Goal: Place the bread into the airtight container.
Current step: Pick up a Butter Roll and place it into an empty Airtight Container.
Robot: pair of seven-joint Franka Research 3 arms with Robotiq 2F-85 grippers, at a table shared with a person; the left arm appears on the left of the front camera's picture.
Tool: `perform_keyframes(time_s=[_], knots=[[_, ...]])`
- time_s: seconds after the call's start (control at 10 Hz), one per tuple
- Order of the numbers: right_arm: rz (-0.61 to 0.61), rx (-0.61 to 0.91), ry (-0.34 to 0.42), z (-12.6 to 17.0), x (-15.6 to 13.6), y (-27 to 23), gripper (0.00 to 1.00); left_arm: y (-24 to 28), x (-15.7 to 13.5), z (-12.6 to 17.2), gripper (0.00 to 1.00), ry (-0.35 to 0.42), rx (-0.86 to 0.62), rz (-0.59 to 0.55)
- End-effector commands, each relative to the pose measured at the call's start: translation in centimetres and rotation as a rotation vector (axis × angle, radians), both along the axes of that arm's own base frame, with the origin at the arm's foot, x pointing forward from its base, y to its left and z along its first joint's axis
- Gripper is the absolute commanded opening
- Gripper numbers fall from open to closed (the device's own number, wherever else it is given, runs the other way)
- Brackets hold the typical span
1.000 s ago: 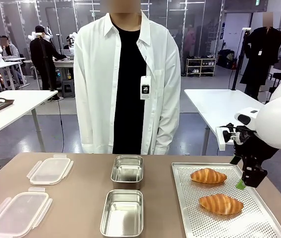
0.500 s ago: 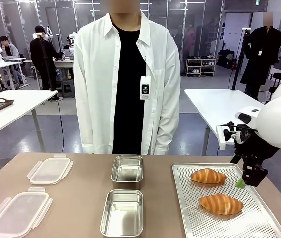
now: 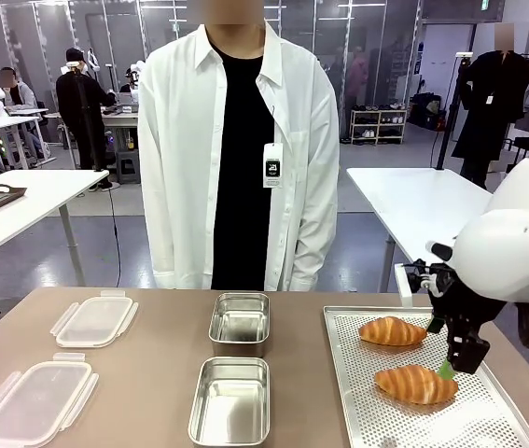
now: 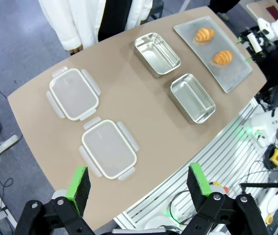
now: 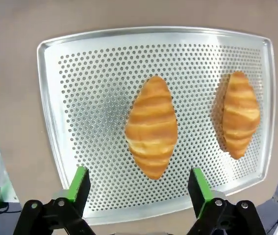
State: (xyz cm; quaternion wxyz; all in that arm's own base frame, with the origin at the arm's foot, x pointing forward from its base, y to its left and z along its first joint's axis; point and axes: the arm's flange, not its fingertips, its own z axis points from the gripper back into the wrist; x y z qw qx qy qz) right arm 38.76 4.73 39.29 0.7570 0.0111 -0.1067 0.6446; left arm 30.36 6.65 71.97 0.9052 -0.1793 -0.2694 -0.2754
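Where ridged croissant (image 5: 151, 128) lies, perforated metal tray (image 5: 80, 73)

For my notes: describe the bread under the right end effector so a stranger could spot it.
On the table, find the perforated metal tray at the robot's right. Of its two croissants, it is the near croissant, closer to the robot than the far croissant and under the open right end effector.

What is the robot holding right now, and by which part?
Nothing. The right gripper hangs open over the nearer croissant on the perforated tray; the left gripper is open too, high above the table.
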Motion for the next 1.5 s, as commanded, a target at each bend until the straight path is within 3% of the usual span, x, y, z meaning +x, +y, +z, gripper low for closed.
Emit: perform_keyframes(time_s=[0.0,0.6,0.7,0.8,1.4], knots=[[0.026,0.024,0.011,-1.8,1.1,-0.2,1.0,0.0,-0.1,0.1,1.0,-0.003,0.004,-0.014],[0.02,-0.024,-0.001,-6.3,4.2,0.2,1.0,0.0,-0.1,0.1,1.0,-0.003,0.004,-0.014],[0.023,-0.035,-0.004,-6.6,4.6,0.3,0.94,0.0,-0.1,0.1,1.0,-0.003,0.004,-0.014],[0.016,-0.043,-0.002,-7.0,5.0,0.4,0.94,0.0,-0.1,0.1,1.0,-0.003,0.004,-0.014],[-0.028,-0.057,0.116,-8.6,6.0,0.6,0.94,0.0,-0.1,0.1,1.0,-0.003,0.004,-0.014]])
